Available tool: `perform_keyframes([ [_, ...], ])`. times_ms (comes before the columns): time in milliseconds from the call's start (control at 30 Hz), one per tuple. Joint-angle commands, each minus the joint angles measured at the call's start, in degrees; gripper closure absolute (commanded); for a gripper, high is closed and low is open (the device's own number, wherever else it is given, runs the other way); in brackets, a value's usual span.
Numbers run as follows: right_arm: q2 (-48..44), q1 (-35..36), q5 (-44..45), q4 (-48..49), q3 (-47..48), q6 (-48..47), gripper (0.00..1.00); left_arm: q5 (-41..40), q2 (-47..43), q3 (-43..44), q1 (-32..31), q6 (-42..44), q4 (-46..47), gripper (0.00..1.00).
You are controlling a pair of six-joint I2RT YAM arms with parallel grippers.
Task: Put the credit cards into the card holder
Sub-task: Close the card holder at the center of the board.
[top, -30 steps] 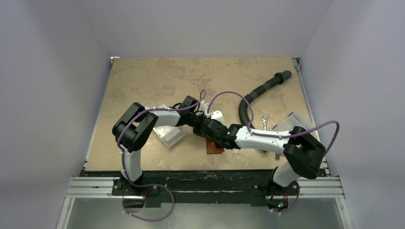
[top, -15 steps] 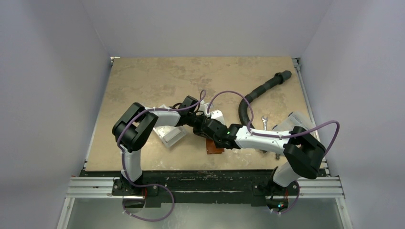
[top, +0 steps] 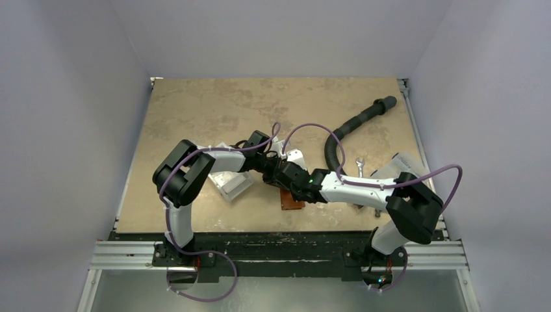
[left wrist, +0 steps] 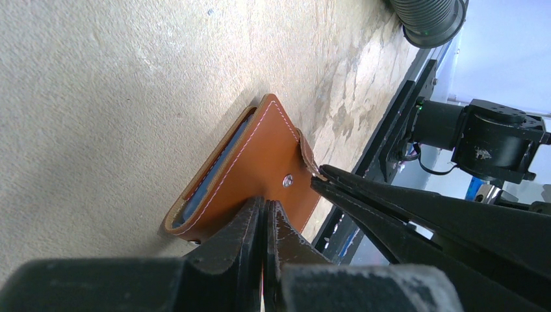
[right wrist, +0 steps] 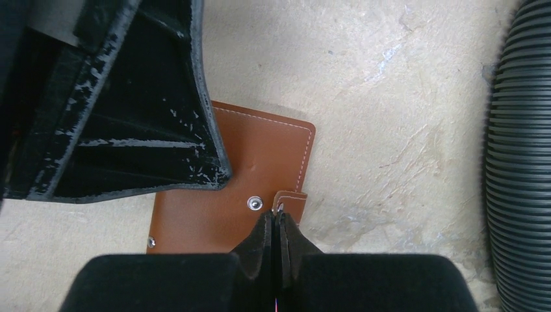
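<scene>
Brown leather wallet [left wrist: 260, 156], folded shut, lying flat on the mottled tan table [top: 214, 110] near its front edge, between the two arms. A bluish-grey layer [left wrist: 217, 166] shows at the open edge between the two covers; whether it is a card or the pocket lining cannot be told.

The left claw [left wrist: 263, 218] has its fingers pressed together with nothing between them, and its tips rest on the upper cover beside the metal snap [left wrist: 286, 182].

The right claw [right wrist: 274, 224] is fully closed, its tips pinching the small strap [right wrist: 294, 197] that sticks out from the wallet's edge just beside the snap. The two claws sit close together over the wallet and approach it from opposite sides.

A clear-and-white plastic box [top: 232, 186] sits on the table to the left of the wallet, partly under the left arm; its contents cannot be made out. A black ribbed hose [top: 344, 130] curves across the table's right half, well apart from the wallet.
</scene>
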Motion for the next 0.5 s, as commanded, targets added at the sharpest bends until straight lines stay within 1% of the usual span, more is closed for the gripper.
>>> perform_keyframes([
  [0,-3.24,-0.46,-2.70,5.71,-0.92,-1.19,1.00,-0.86,-0.04,-0.27,-0.03,2.21,-0.55,1.00],
  [67,-4.69,-1.53,-5.30,8.68,-2.88,-2.28,1.00,-0.77,0.00,-0.26,-0.08,2.26,-0.50,1.00],
  [167,-7.16,-4.89,-12.11,13.72,-6.61,-3.84,1.00,-0.80,0.01,-0.27,-0.11,2.21,-0.42,1.00],
  [300,-8.11,-8.05,-14.39,14.29,-8.33,-5.61,1.00,-0.71,-0.06,-0.32,-0.08,2.14,-0.45,1.00],
  [467,-8.01,-10.29,-21.09,17.11,-9.76,-7.90,1.00,-0.51,0.18,-0.35,-0.09,2.04,-0.23,1.00],
])
